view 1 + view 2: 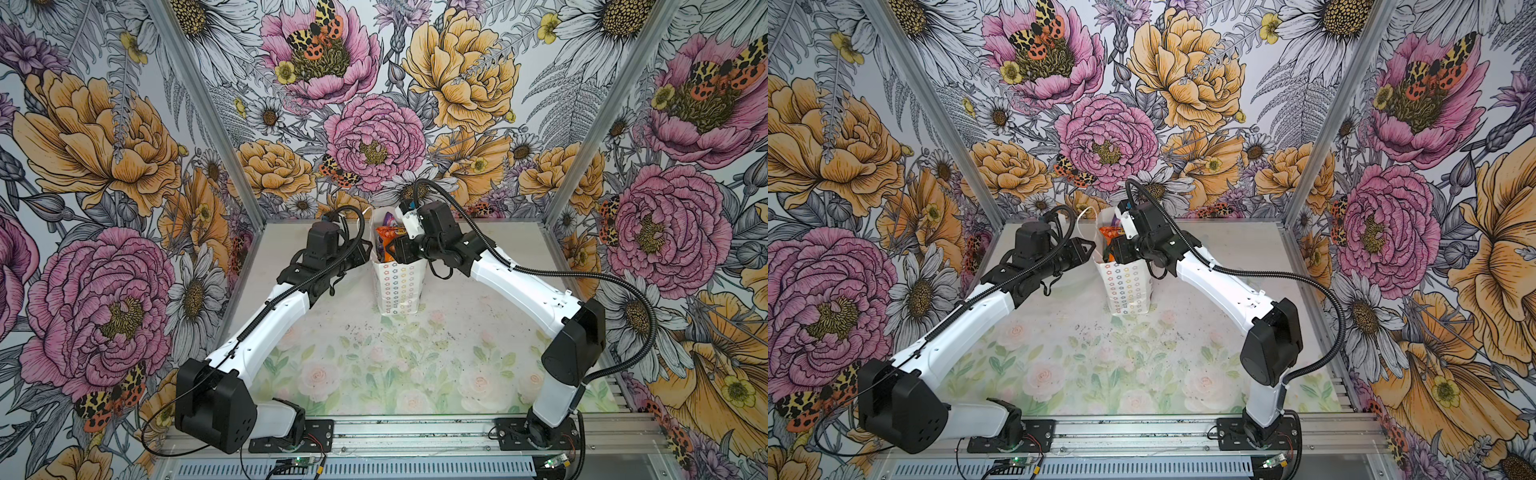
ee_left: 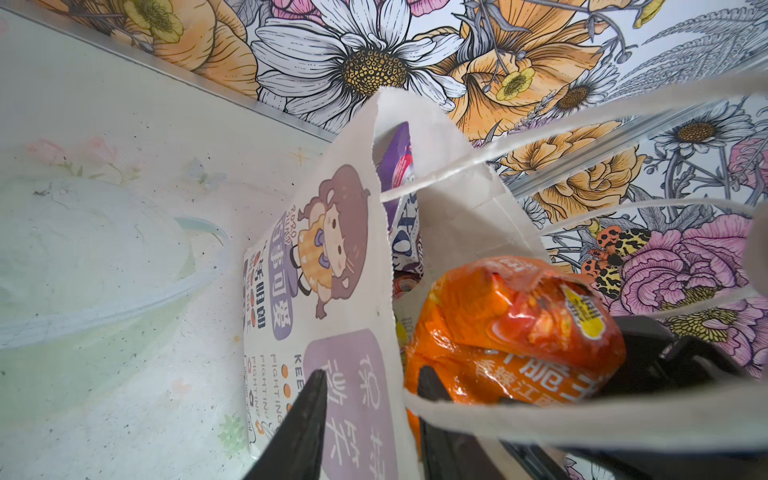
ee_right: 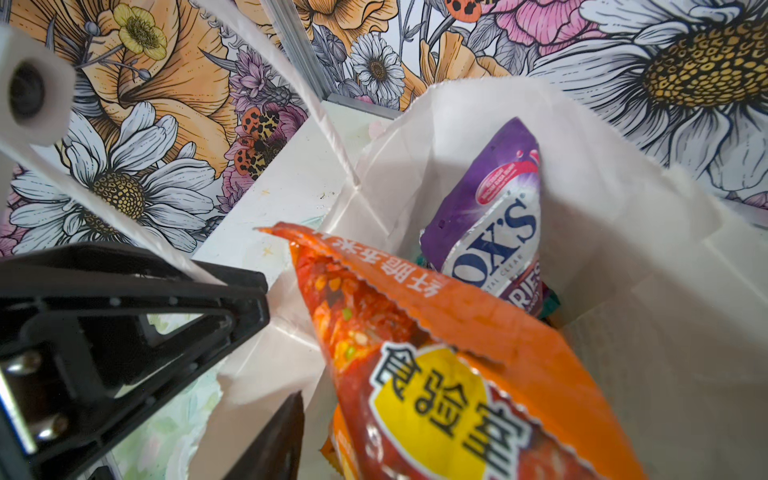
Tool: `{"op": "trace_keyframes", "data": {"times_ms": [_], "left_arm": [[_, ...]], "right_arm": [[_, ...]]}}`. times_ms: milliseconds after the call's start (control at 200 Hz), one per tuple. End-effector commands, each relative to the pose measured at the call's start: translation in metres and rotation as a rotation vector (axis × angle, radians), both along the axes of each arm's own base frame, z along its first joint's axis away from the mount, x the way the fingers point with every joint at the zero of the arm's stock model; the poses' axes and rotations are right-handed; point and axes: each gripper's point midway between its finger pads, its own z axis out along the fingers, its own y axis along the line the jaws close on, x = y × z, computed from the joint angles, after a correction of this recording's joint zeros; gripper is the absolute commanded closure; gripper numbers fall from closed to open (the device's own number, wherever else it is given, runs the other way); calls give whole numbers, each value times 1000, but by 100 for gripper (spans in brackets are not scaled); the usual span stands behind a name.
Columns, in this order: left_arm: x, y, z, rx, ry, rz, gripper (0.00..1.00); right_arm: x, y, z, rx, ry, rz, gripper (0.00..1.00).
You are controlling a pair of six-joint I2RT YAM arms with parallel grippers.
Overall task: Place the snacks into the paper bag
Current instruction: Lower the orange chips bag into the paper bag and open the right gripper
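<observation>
The table (image 1: 415, 353) has a pale printed cover with roses. In both top views the left arm (image 1: 266, 324) (image 1: 967, 316) and the right arm (image 1: 532, 286) (image 1: 1225, 291) reach from the front rail toward the back middle of it, and there they meet at the paper bag (image 1: 399, 286) (image 1: 1127, 286).

The bag stands upright on the table between the two arms, its mouth open to above. Its narrow side shows rows of small coloured flowers, and the wide side carries a cartoon girl.

The left gripper (image 2: 372, 372) is at the rim of the bag. Its claw is released: one finger (image 2: 307, 415) is outside the wide wall and the other inside, and they stand apart without pinching the paper.

The right gripper (image 1: 392, 249) is above the mouth of the bag. The wrist view shows only one finger, just beside the orange packet (image 3: 457, 374) (image 2: 511, 328), so I cannot tell if this claw grasps or is released.

The orange packet sticks out at the top of the bag. The purple candy packet (image 3: 490, 216) (image 2: 397, 166) stands deeper inside, against the far wall. The thin string handles (image 2: 582, 129) rise from the rim.
</observation>
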Motion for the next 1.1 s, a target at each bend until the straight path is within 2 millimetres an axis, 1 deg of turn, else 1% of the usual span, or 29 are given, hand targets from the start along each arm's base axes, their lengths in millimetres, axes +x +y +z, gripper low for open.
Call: {"op": "trace_keyframes", "data": {"times_ms": [0, 115, 200, 300, 530, 630, 716, 771, 796, 831, 836, 841, 851, 1096], "left_arm": [[-1, 7, 14, -10, -49, 31, 61], [-3, 8, 16, -12, -55, 34, 59], [-4, 9, 17, -11, -58, 39, 59], [-2, 9, 16, -9, -54, 39, 59], [0, 6, 11, -10, -40, 32, 59], [0, 7, 11, -7, -40, 36, 62], [1, 8, 12, -8, -43, 37, 64], [1, 6, 12, -8, -42, 32, 64], [1, 6, 11, -8, -40, 31, 64], [1, 6, 11, -9, -39, 30, 64], [1, 6, 11, -10, -39, 30, 64], [1, 7, 11, -10, -39, 32, 64], [1, 6, 11, -9, -39, 30, 64], [1, 5, 10, -8, -37, 26, 65]], "right_arm": [[-2, -5, 40, 33, -83, -7, 40], [0, -7, 50, 28, -117, -12, 39], [1, -10, 62, 26, -152, -19, 38], [3, -11, 68, 17, -180, -17, 37], [6, -5, 66, 24, -172, -3, 36], [7, -5, 64, 22, -171, -8, 34], [9, -6, 58, 12, -159, -17, 32], [8, -3, 52, 12, -138, -11, 27], [7, -3, 51, 13, -126, -8, 23], [6, -1, 50, 19, -112, -3, 12], [6, -1, 50, 20, -110, -2, 6], [6, -1, 50, 21, -110, -1, 3], [5, -1, 51, 22, -106, 0, 1], [4, 1, 48, 33, -75, 4, 0]]}}
